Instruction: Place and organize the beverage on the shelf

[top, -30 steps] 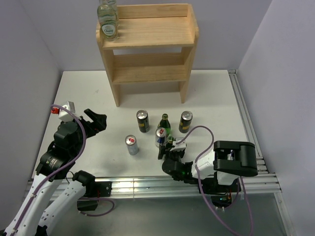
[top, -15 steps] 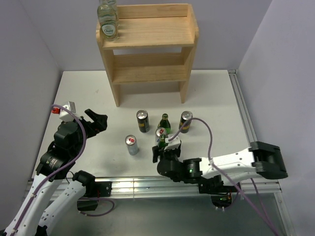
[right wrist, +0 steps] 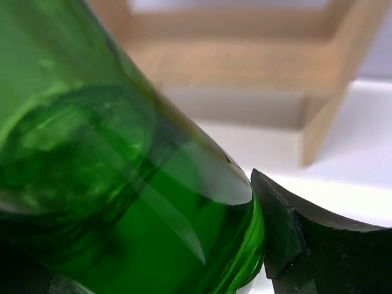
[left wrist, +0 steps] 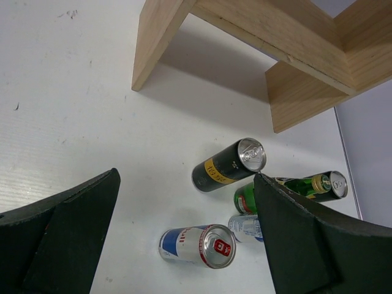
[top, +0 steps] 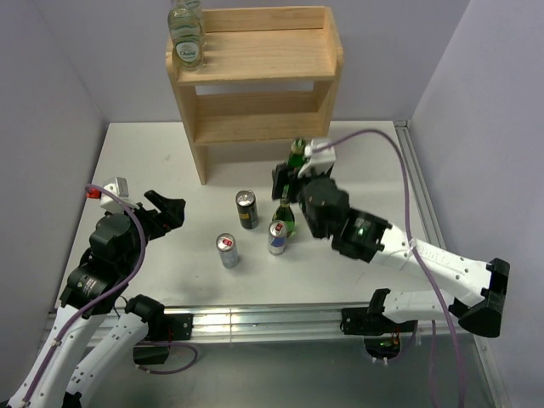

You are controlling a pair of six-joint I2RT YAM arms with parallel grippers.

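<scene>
The wooden shelf [top: 263,64] stands at the back of the table, with two clear bottles [top: 187,38] on the left end of its top tier. My right gripper [top: 293,176] is shut on a green bottle [top: 297,156], held upright in the air in front of the shelf's right leg. The right wrist view is filled by this green bottle [right wrist: 122,184], with a black finger [right wrist: 306,245] against its side and the shelf [right wrist: 245,67] blurred behind. My left gripper [top: 167,210] hangs open over the left of the table, holding nothing.
On the table stand two black cans [top: 246,209], a second green bottle [top: 285,218] and two blue-silver cans [top: 277,237] [top: 227,250]. The left wrist view shows the black cans [left wrist: 229,165], a blue-silver can [left wrist: 199,245] and the shelf's leg [left wrist: 153,43].
My right arm has lifted the green bottle from among the cans on the table and carried it up and back toward the shelf. The left arm has hardly moved.
</scene>
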